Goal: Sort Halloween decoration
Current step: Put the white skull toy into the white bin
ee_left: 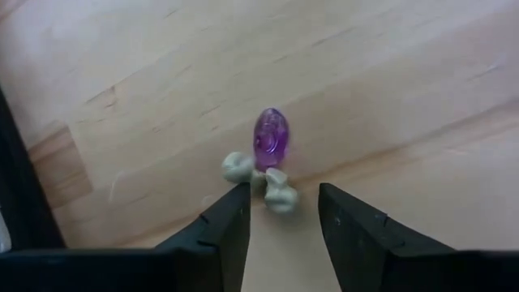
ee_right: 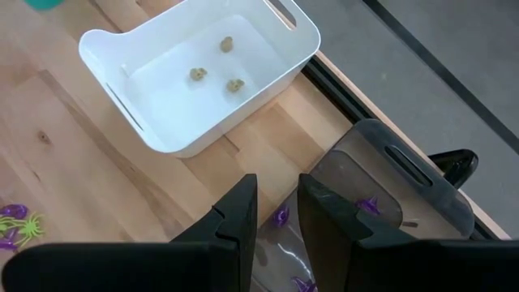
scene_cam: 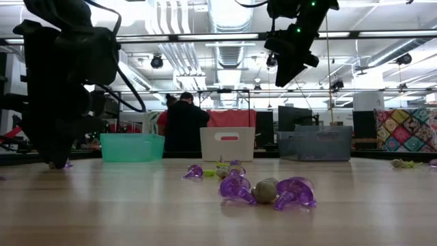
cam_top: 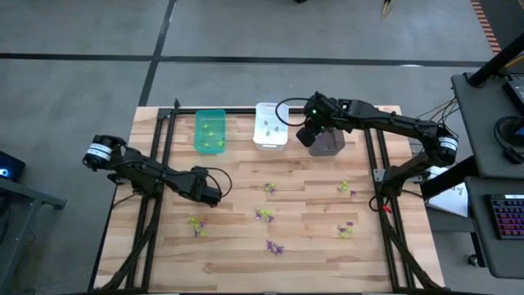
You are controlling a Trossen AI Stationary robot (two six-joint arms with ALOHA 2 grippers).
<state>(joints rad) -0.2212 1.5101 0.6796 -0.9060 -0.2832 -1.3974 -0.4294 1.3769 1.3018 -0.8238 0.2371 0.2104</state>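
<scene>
Far left of the table (cam_top: 246, 254): left gripper (cam_top: 210, 197) low over the wood, fingers (ee_left: 231, 223) parted, a greyish piece between them; just ahead of the tips, a small cluster of Halloween decoration, one purple trinket (ee_left: 271, 138) touching greyish pieces (ee_left: 276, 193), all flat on the boards. Pick step in hand here, by the look of it; next move probably calls for settling on one piece, since purple and grey lie against each other and belong in different bins, then making sure the tips straddle only that piece before closing. Further along, loose purple and yellow-green trinkets (cam_top: 264, 215) scattered across the middle and near side of the table, well apart from the bins, so plenty left to sort. At the far edge, green bin (cam_top: 210, 131) with yellow-green pieces inside, then white bin (cam_top: 270, 127) holding three greyish pieces (ee_right: 197, 75). Right of that, dark grey bin (cam_top: 327, 144) with purple pieces (ee_right: 369, 204) at its bottom. Right gripper (cam_top: 312, 133) raised above that grey bin, fingers (ee_right: 235, 215) a narrow gap apart with nothing visible between them: likely a drop just made, or waiting. Next for that arm, presumably a trip to the loose pieces near the right side (cam_top: 345, 188).
</scene>
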